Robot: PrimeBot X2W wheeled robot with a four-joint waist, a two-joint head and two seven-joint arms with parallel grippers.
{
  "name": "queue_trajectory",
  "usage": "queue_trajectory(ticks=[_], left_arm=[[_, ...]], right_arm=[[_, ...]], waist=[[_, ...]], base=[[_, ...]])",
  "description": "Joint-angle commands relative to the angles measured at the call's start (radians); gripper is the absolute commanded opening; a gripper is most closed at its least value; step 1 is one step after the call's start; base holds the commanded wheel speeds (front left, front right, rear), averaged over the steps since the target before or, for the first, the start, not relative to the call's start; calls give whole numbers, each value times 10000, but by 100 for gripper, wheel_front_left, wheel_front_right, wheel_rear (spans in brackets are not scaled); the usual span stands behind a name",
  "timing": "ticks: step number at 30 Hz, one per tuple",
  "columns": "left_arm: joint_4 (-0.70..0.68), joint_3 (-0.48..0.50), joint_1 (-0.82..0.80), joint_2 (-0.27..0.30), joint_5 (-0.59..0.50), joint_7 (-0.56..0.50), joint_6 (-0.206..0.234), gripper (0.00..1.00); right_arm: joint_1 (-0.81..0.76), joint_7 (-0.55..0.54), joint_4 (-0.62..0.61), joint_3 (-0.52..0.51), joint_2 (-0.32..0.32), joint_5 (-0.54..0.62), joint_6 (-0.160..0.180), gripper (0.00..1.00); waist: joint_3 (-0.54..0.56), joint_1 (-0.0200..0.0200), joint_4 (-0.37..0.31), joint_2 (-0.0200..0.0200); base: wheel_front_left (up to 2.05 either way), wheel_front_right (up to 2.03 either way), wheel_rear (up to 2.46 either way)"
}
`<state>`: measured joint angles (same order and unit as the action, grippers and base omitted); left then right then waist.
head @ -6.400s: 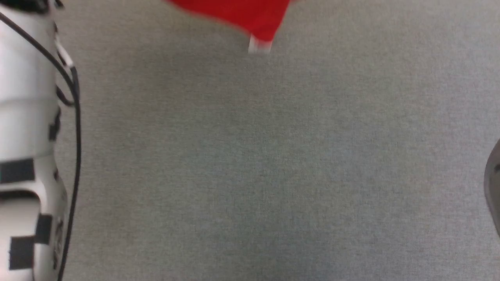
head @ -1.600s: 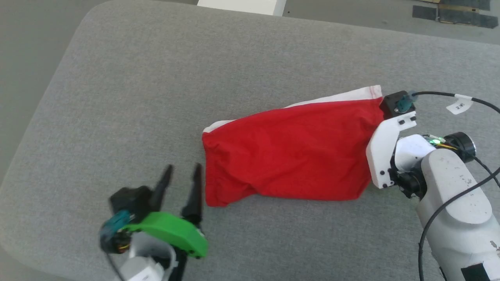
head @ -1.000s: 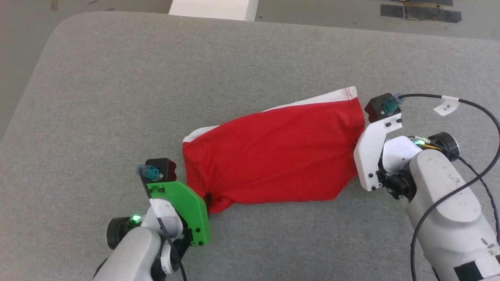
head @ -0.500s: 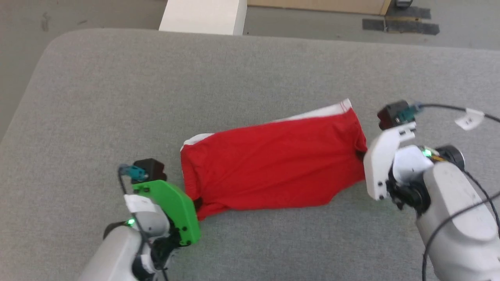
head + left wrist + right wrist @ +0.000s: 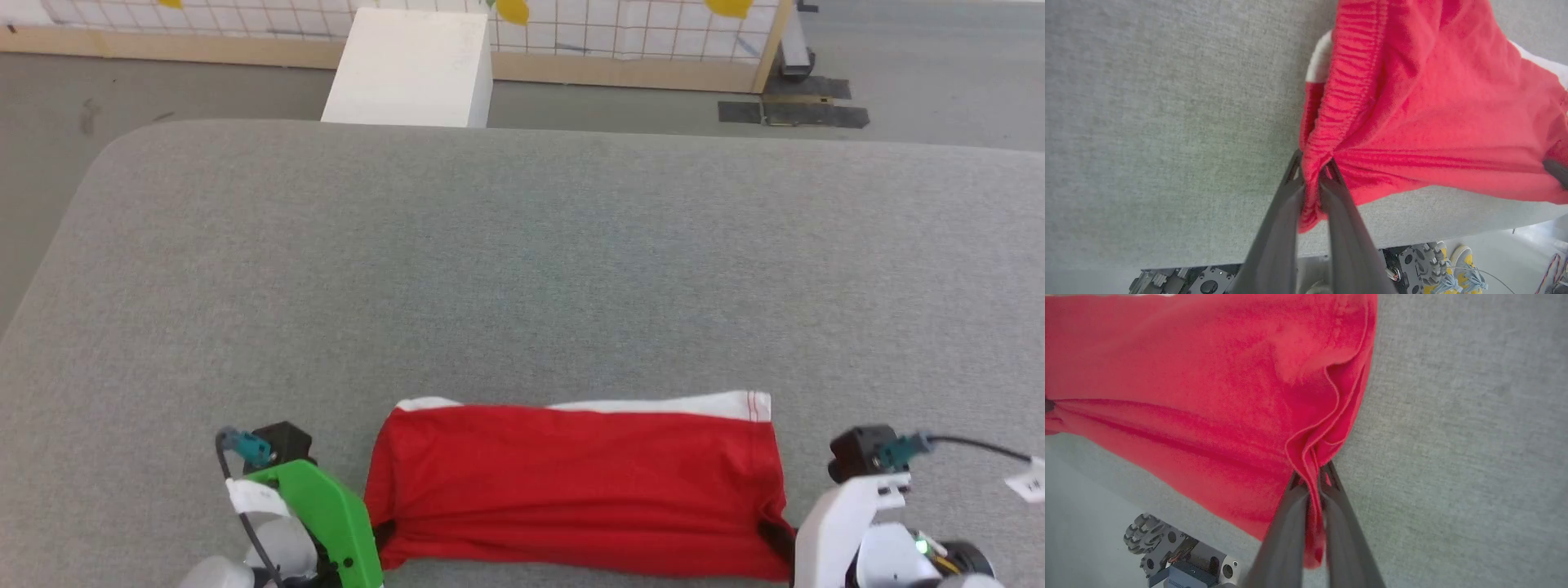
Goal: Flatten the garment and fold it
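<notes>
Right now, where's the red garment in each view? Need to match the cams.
Head view: garment at bottom centre, stretched between left gripper and right gripper.
Left wrist view: garment at upper right, its corner pinched at centre by the left gripper.
Right wrist view: garment at upper left, its corner pinched by the right gripper.
Shared landmark: the grey padded surface under it.

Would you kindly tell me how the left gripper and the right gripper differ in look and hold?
The left gripper carries a green bracket; the right gripper a white bracket. The left pinches a ribbed, gathered edge of the bright red thin fabric garment; the right pinches smooth hemmed folds. Both are shut on it, at opposite ends.
</notes>
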<state>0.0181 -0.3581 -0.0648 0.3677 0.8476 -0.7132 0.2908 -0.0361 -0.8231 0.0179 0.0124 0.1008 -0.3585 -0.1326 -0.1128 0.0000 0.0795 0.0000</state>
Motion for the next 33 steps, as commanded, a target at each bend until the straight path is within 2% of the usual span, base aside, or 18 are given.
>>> queue_trajectory(ticks=[1,2,8,11,13,18,21,22,23,25,32,33], left_arm=[[-99,138,199,110,83,-10,94,100],[-163,168,273,96,153,-39,117,100],[-1081,918,454,71,609,424,112,100],[-1726,1568,317,41,558,1380,-56,100],[-1879,1936,151,116,70,2436,-230,100],[-1448,1908,-200,259,-1556,5286,-1165,100],[-825,1699,-478,221,-2710,7381,-1605,100],[-439,1548,-657,113,-3317,8640,-1765,100],[-236,1444,-703,79,-3538,9011,-1830,100],[234,1290,-865,-171,-3998,9581,-1970,100],[532,1677,-909,-684,-4483,9743,-2025,100],[519,1778,-869,-748,-4532,9744,-2056,100]], right_arm=[[-242,78,-270,-166,-143,89,19,11],[-356,122,-377,-194,-213,112,19,100],[-494,480,-1135,-730,-436,5,19,100],[-301,515,-1460,-1156,-458,146,19,100],[-129,407,-1456,-1281,-429,399,19,100],[471,88,-872,-1084,-348,740,19,100],[876,11,-310,-738,-255,895,19,100],[1112,53,66,-502,-200,1017,19,100],[1206,86,248,-402,-205,1037,19,100],[1478,220,898,-17,-215,1172,19,100],[1927,514,2193,511,-230,1209,19,100],[1981,524,2333,548,-227,1157,19,69]], waist=[[101,0,-122,0],[112,0,-142,0],[254,0,-234,0],[285,0,-250,0],[269,0,-259,0],[111,0,-270,0],[-41,0,-231,0],[-120,0,-193,0],[-140,0,-185,0],[-231,0,-167,0],[-315,0,-189,0],[-321,0,-199,0]], base=[[0,0,0],[0,0,0],[0,0,0],[0,0,0],[0,0,0],[0,0,0],[0,0,0],[0,0,0],[0,0,0],[0,0,0],[0,0,0],[0,0,0]])
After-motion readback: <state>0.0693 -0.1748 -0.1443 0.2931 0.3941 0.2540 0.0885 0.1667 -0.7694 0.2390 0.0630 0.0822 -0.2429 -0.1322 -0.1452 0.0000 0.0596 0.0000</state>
